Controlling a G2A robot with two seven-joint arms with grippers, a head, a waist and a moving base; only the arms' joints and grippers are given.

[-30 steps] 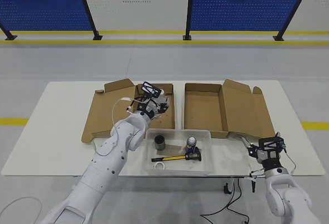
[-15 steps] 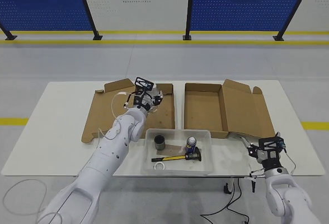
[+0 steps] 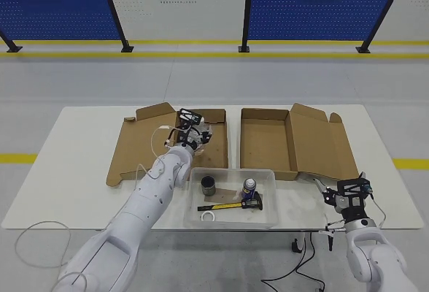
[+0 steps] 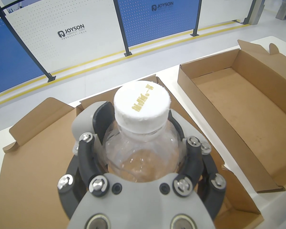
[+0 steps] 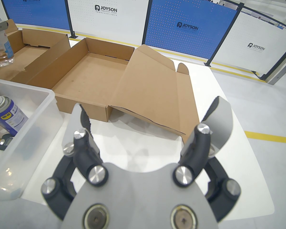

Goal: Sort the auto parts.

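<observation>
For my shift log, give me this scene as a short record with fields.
Left gripper: shut on a clear bottle, over the left cardboard box
Right gripper: open, holding nothing, over the table near its right front corner
Right cardboard box: open, flaps spread
Plastic bin: holds a spray can, a dark cylinder, a yellow tool

You're seeing a clear, white-capped bottle (image 4: 141, 110) hanging upright in the left gripper (image 4: 140, 122) behind the bin (image 3: 229, 171); a blue spray can (image 3: 249, 188) is standing inside that bin.
</observation>
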